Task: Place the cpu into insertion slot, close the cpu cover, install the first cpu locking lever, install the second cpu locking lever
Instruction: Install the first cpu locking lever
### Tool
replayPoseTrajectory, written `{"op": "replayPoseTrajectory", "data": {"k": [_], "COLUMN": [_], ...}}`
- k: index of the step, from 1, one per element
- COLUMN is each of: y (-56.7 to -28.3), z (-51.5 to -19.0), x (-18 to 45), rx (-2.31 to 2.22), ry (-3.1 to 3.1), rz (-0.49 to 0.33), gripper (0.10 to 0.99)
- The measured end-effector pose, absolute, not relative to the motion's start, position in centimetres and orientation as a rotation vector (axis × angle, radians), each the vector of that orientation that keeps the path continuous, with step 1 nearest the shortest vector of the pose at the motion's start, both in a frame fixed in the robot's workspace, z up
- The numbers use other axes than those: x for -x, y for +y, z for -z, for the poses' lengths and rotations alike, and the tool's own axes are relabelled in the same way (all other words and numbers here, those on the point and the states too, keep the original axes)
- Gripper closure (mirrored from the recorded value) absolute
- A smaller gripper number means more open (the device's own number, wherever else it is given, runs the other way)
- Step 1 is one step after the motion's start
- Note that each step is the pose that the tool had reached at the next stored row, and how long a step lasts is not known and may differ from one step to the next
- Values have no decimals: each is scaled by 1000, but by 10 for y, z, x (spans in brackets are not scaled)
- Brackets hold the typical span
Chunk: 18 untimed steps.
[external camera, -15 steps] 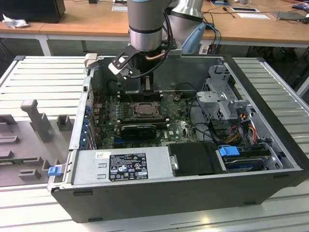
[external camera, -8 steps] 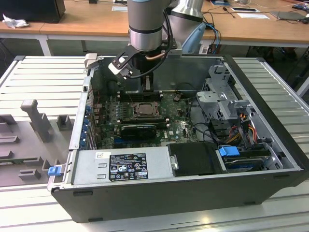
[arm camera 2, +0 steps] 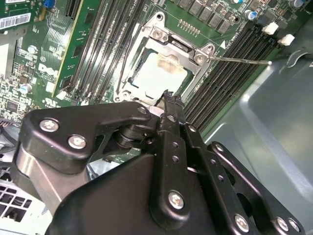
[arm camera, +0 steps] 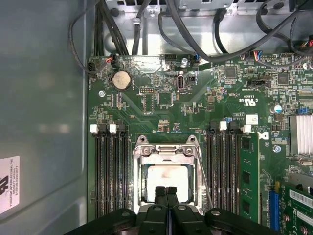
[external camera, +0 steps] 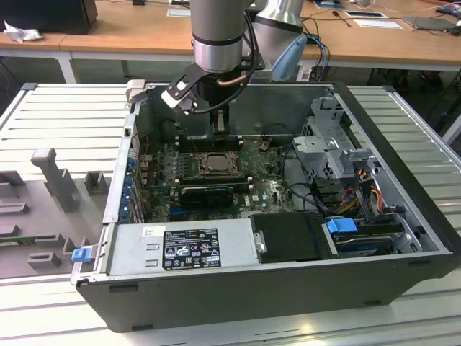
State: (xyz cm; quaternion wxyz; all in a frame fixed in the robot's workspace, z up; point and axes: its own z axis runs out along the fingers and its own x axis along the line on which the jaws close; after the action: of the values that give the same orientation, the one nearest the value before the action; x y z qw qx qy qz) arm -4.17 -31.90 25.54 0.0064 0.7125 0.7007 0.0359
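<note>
The cpu (arm camera: 168, 177) lies pale and square in the insertion slot (arm camera 2: 126, 91) on the green board, also seen in the exterior view (external camera: 215, 163). The silvery cpu cover (arm camera: 168, 150) lies down around it, its frame bordering the chip (arm camera 2: 159, 73). My gripper (arm camera: 166, 192) is shut with nothing between its fingers; the tips hang just over the socket edge at the cover's free lip (arm camera 2: 168, 100). A thin locking lever rod (arm camera 2: 244, 60) sticks out from a socket corner over the memory slots. In the exterior view the gripper (external camera: 220, 133) reaches down into the case just behind the socket.
Black memory slots (arm camera: 110, 171) flank the socket on both sides, with a green module (arm camera: 247, 169) in one. A black expansion card (external camera: 205, 194), the grey power supply (external camera: 180, 249), a drive cage (external camera: 338, 155) and loose cables (arm camera: 195, 34) crowd the case.
</note>
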Motion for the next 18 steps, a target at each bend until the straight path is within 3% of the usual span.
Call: {"op": "replayPoseTrajectory", "data": {"k": [18], "y": [-319], "z": [-267], "x": [42], "rx": [-2061], "ry": [2359], "rz": [-114], "gripper": [980]}}
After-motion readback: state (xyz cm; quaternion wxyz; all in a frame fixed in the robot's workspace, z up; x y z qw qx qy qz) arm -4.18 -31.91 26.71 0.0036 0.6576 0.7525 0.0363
